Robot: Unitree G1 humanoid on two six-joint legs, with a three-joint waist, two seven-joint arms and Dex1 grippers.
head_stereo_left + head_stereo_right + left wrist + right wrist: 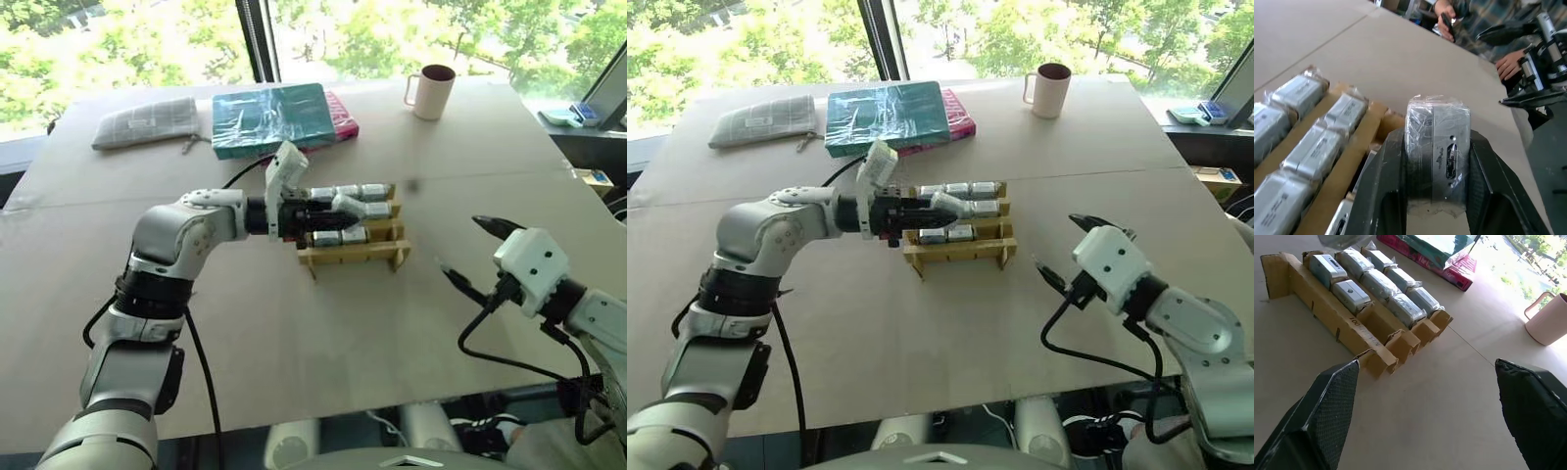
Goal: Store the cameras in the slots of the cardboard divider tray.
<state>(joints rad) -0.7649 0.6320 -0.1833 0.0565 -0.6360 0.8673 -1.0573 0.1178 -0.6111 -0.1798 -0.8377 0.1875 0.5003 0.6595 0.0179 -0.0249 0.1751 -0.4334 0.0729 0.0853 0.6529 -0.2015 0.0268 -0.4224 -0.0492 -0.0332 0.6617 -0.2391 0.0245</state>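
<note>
While the left pincer point(333, 209) is clenched on one small silver-grey boxy camera in clear wrap point(1437, 147), it reaches in from the side over the light-brown cardboard divider tray point(355, 255) lying near the middle of the pale table point(294, 343). From the wrist view the held camera sits squarely between the two black fingers point(1386, 191), standing proud of them, with the filled rows of other wrapped cameras point(1378, 284) just beside it. From the right wrist view the rows nearer the teal wrapped box point(269, 117) look full, while the front row holds two cameras point(1349, 293) and seems to have one slot left at its end.

To do this step well, I judge the camera should be lined up with the empty slot's walls before it goes down, long side along the row, then lowered straight so the wrap does not snag a cardboard panel or nudge a neighbour. Let go only once it is seated.

The right pincer point(475, 257) stands released and empty, well apart from the tray, above the right-hand middle of the table.
</note>
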